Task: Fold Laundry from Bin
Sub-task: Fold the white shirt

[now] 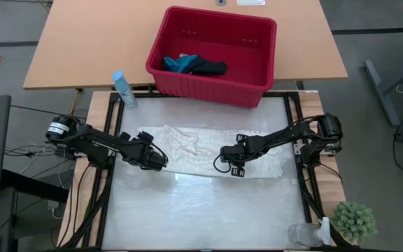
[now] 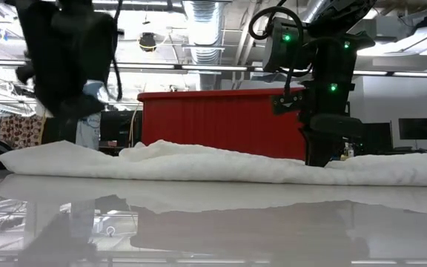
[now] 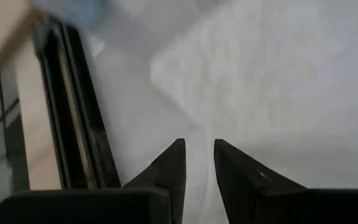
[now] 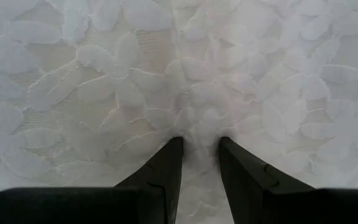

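A: Overhead, where does the laundry lie?

B: I see the white lacy cloth [image 1: 201, 148] spread flat across the tabletop [image 1: 201, 210], in front of the red bin [image 1: 257, 84]. The navy item [image 1: 210, 68] and the teal item [image 1: 180, 63] sit inside the bin.

A: And each end effector?

B: My right end effector [image 4: 199, 146] presses into the cloth, fingers [image 4: 166, 168] slightly apart, pinching a small ridge of lace. My left end effector [image 3: 199, 149] hovers at the cloth's left edge, narrowly parted, holding nothing.
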You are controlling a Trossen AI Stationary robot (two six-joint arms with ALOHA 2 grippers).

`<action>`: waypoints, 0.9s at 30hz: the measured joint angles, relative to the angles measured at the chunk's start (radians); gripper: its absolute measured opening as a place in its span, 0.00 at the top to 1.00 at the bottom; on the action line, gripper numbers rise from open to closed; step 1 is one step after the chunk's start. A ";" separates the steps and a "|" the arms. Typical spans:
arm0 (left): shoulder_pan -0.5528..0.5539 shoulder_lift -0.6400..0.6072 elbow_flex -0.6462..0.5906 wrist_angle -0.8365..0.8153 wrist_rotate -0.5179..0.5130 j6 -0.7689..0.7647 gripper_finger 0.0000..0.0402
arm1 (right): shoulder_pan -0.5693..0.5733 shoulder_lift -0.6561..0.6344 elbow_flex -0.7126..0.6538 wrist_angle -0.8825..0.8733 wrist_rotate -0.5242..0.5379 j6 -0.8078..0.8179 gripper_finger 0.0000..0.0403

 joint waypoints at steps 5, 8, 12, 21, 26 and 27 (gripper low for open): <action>-0.025 -0.041 0.122 -0.098 -0.146 0.018 0.82 | 0.000 0.000 0.000 0.002 -0.002 0.000 0.67; -0.059 -0.078 0.178 -0.054 -0.199 0.018 0.82 | 0.000 0.000 0.000 0.005 -0.012 0.001 0.67; -0.163 -0.128 0.165 0.199 -0.204 0.159 0.83 | 0.000 0.000 0.000 0.007 -0.020 0.002 0.67; -0.323 -0.181 -0.128 0.511 -0.109 0.014 0.95 | 0.000 0.000 0.003 0.010 -0.022 -0.014 0.67; -0.336 -0.193 -0.264 0.530 -0.099 -0.199 0.99 | 0.006 0.003 0.054 -0.032 -0.034 -0.025 0.67; -0.336 -0.192 -0.282 0.530 -0.100 -0.226 0.99 | 0.009 0.003 0.070 -0.046 -0.035 -0.029 0.67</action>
